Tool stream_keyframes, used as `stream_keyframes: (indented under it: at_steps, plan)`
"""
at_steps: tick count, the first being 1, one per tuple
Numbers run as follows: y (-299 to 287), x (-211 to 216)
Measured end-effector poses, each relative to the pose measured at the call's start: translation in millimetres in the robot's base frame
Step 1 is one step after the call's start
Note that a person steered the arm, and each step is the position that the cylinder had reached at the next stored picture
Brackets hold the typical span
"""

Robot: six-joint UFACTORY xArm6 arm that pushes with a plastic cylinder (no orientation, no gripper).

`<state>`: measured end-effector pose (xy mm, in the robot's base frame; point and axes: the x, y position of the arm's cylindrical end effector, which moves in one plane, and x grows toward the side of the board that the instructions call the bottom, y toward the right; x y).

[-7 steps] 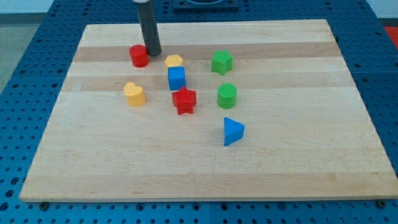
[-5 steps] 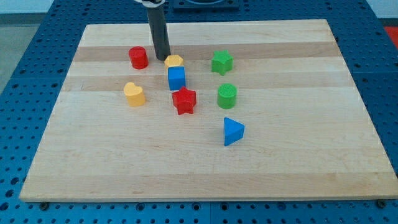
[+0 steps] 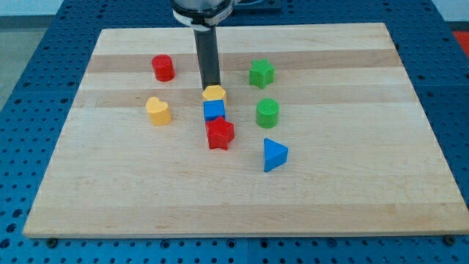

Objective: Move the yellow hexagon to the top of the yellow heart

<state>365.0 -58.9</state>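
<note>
The yellow hexagon (image 3: 214, 93) lies near the board's middle, touching the top of the blue cube (image 3: 214, 110). My tip (image 3: 210, 87) rests against the hexagon's upper edge. The yellow heart (image 3: 157, 111) sits to the view's left of the hexagon, slightly lower, with a gap between them. The red star (image 3: 220, 133) touches the blue cube's lower side.
A red cylinder (image 3: 163, 67) stands at the upper left. A green star (image 3: 261, 73) and a green cylinder (image 3: 267, 113) are to the right of the hexagon. A blue triangle (image 3: 274, 155) lies lower right. The wooden board (image 3: 110, 191) ends at blue pegboard.
My tip moved right and down from beside the red cylinder onto the yellow hexagon. The hexagon, blue cube and red star were all pushed down and slightly right.
</note>
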Motion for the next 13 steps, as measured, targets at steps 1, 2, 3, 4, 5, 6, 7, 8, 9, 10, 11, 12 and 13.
stream_keyframes:
  at_steps: [1, 2, 3, 4, 5, 6, 7, 8, 9, 10, 11, 12, 13]
  plan:
    - [7.8, -20.3]
    - [37.6, -25.6]
    - [45.7, 6.0]
    - [45.7, 35.5]
    - [36.5, 40.1]
    - [11.6, 37.0]
    - [-17.4, 23.2]
    - [-33.1, 8.8]
    - [-35.9, 5.3]
    - [-8.2, -15.8]
    - [-6.5, -61.8]
    - [-23.8, -87.2]
    - [-35.1, -72.7]
